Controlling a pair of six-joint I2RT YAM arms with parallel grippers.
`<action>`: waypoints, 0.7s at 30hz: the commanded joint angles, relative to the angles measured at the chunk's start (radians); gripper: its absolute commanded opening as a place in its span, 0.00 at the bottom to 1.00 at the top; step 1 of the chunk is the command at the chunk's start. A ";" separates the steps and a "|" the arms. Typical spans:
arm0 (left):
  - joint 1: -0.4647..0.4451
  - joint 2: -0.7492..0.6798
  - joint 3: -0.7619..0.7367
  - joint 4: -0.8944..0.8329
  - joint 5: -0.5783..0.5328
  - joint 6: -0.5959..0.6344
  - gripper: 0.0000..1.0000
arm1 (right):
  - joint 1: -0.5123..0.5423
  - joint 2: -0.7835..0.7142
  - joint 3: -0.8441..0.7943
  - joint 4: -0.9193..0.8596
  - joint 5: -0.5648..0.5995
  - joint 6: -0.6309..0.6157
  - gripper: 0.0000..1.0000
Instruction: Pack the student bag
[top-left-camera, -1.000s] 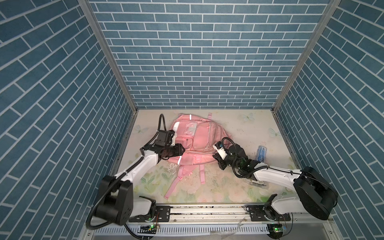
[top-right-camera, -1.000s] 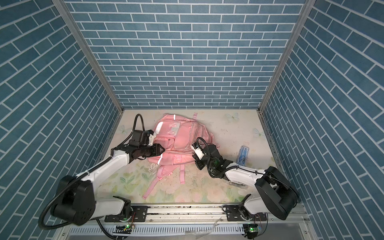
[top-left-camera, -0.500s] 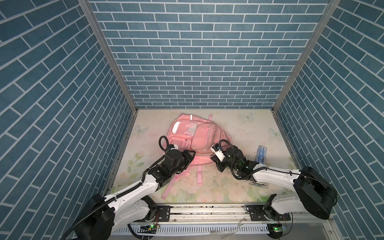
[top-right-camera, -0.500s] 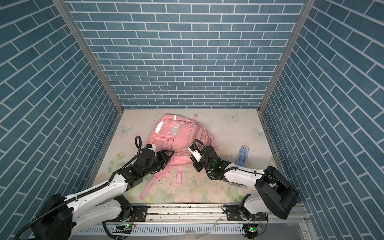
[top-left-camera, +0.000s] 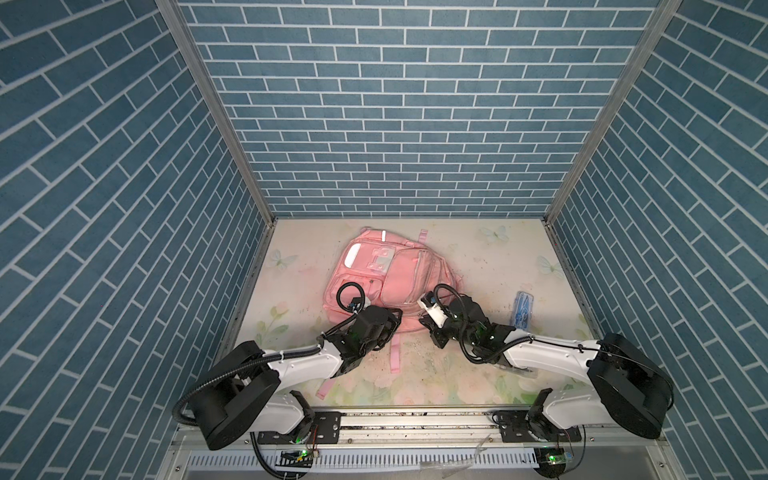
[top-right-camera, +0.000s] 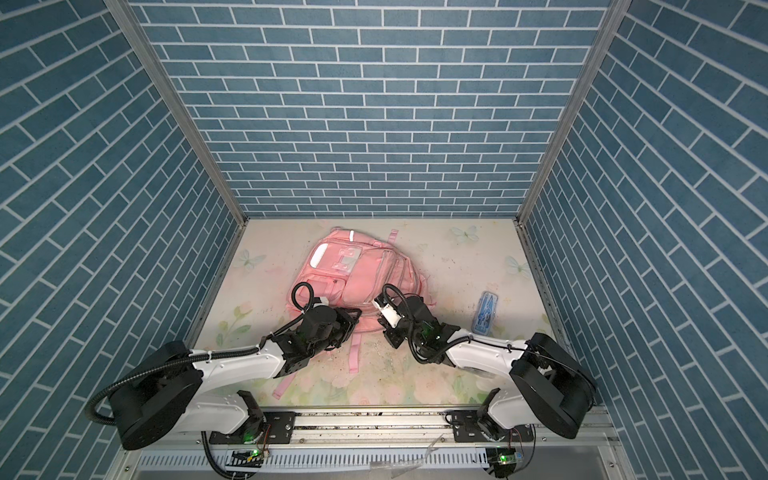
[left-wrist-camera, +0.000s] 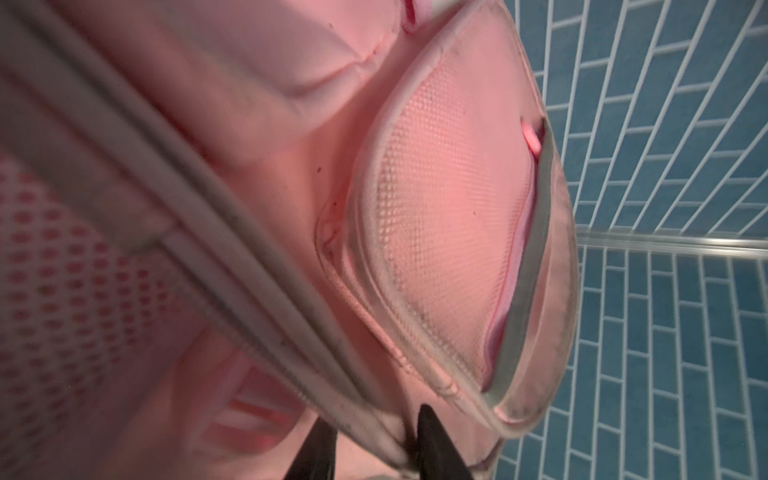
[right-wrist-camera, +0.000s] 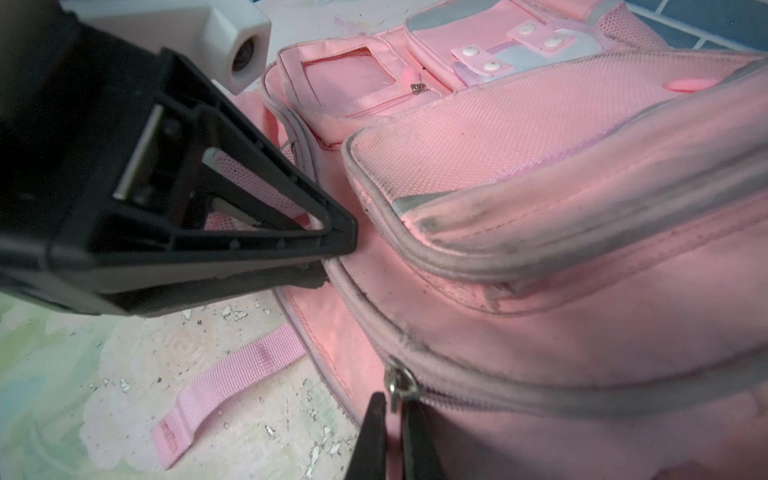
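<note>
The student bag (top-left-camera: 386, 282) (top-right-camera: 353, 278), a large pink backpack, lies face up on the floral mat in both top views. My left gripper (top-left-camera: 395, 322) (left-wrist-camera: 374, 419) is at the bag's near edge. It is closing on the bag's grey piped seam (left-wrist-camera: 291, 332), with a black finger on each side. The right wrist view shows the left gripper (right-wrist-camera: 336, 257) at that seam. My right gripper (top-left-camera: 426, 324) (right-wrist-camera: 395, 419) is at the bag's near right corner. It is shut on a metal zipper pull (right-wrist-camera: 397, 384) of the main zip.
A clear blue case (top-left-camera: 523, 309) (top-right-camera: 486, 313) lies on the mat to the right of the bag. Two loose pink straps (top-left-camera: 395, 357) (top-left-camera: 326, 388) trail toward the front rail. Blue brick walls enclose the left, back and right.
My left arm swung from the bag's left side to its near edge, and its jaws are closing on the piped seam. The right gripper kept its hold on the zipper pull.
</note>
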 joint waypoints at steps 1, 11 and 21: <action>0.026 0.002 0.007 0.041 0.005 0.016 0.06 | 0.014 -0.025 0.011 0.025 0.001 -0.018 0.00; 0.200 -0.072 0.048 -0.179 0.283 0.329 0.00 | -0.176 -0.118 -0.045 0.007 0.030 0.048 0.00; 0.333 -0.077 0.153 -0.443 0.451 0.658 0.00 | -0.410 -0.066 0.033 -0.085 -0.030 -0.001 0.00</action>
